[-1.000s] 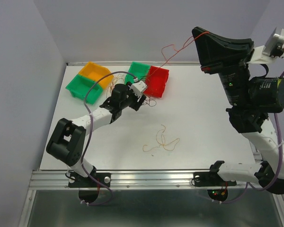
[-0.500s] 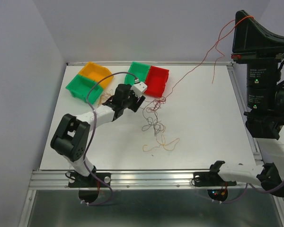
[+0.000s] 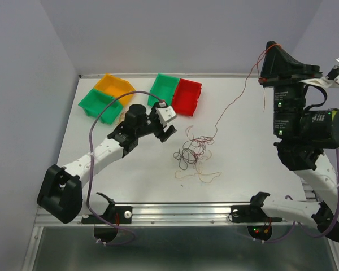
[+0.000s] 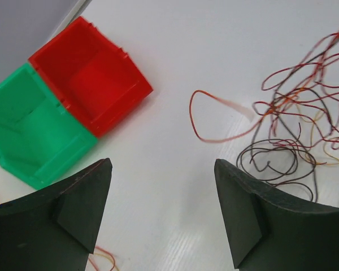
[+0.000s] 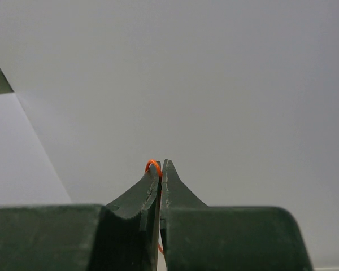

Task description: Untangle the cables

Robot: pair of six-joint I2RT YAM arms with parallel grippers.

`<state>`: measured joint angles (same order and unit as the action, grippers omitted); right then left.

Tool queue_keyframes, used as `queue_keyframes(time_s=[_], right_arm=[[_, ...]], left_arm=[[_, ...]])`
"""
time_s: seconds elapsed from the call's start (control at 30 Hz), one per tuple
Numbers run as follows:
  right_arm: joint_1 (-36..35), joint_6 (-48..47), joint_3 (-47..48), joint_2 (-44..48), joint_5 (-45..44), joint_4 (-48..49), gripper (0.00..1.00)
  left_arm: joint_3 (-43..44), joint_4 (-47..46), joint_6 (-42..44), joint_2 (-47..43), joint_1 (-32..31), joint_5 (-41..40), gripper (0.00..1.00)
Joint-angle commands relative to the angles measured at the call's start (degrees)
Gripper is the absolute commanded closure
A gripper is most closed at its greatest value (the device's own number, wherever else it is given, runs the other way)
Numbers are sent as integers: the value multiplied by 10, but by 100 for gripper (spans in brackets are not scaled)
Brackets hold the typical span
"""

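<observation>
Right end effector (image 5: pixel 161 166), clamped on a red-orange wire (image 3: pixel 233 100), has dragged the tangle (image 3: pixel 192 151) across the table (image 3: pixel 243 164). Left end effector (image 4: pixel 163 166) hangs wide open and empty, so the separation looks unfinished.

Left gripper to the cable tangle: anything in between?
Only bare table, as the left wrist view shows; the left gripper is open, with the cable tangle ahead.

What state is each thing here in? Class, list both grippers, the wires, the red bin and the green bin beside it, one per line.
red wire, one end pinched and lifted, the rest trailing down to the tangle.
tangle, knotted, lying on the table.
left gripper, open, holding nothing.
right gripper, shut on red wire.
red bin, empty.
green bin, empty.
</observation>
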<state>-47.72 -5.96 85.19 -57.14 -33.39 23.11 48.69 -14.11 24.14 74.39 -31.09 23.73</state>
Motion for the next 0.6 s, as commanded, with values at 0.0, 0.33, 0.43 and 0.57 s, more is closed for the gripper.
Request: queue_keyframes(time_s=[0.0, 0.33, 0.43, 0.57], right_arm=[[-3, -18, -27, -3, -30, 37, 99], [-4, -7, -14, -18, -17, 35, 100], [-3, -2, -20, -17, -16, 36, 99], [-3, 2, -27, -15, -9, 37, 99]], left_arm=[[-12, 2, 49, 8, -50, 97, 15], [-2, 43, 96, 67, -132, 67, 15], [10, 16, 78, 89, -147, -6, 16], [39, -18, 51, 152, -147, -66, 15]])
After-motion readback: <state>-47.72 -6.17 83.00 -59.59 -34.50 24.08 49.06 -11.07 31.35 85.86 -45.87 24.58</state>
